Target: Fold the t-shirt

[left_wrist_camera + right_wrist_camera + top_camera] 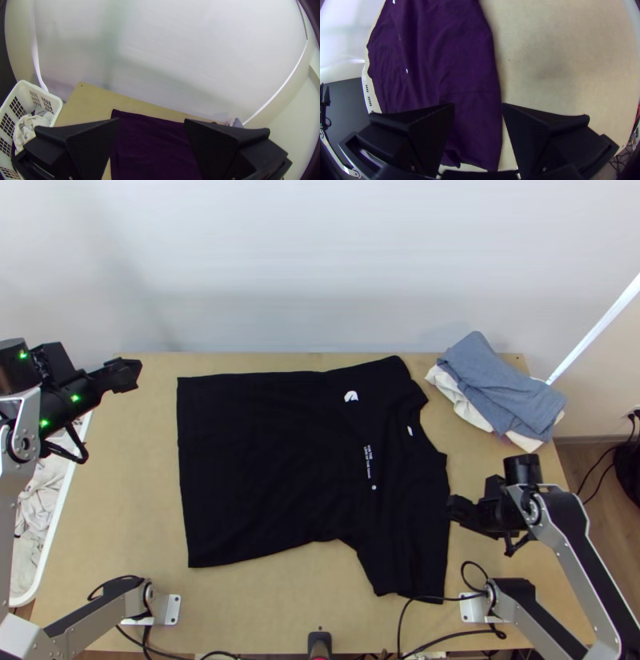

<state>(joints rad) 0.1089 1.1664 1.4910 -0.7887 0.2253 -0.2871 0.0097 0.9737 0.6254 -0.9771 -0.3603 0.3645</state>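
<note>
- Has the black t-shirt (272, 460) laid out on the desk (280, 596), spread broad and mostly flat, unfolded along its length.
- Points the straight hem (182, 472) toward the left side of the desk and the neck opening (422, 432) toward the right.
- Stretches one short sleeve (412, 576) toward the near edge, on the right half of the desk.
- Shows a small white logo (350, 396) on the farther part of the front, with small white lettering (368, 464) nearer the middle.
- Runs soft creases lengthwise through the upper part, close to the neck and shoulders.
- Holds the left claw (128, 375) above the far left corner of the desk, beyond the hem and apart from the fabric.
- Has that claw released, with its fingers wide apart and nothing between them.
- Holds the right claw (454, 508) at the right-hand border of the black t-shirt, beside the shoulder and sleeve.
- Has this one released too, fingers spread, with cloth and its border visible through the gap but not pinched.
- Piles a grey-blue cloth (504, 384) over cream cloth (456, 394) at the far right corner, just beside the collar end.
- Sets a white basket (53, 96) against the left side of the desk, with pale, crumpled cloths (28, 126) inside.
</note>
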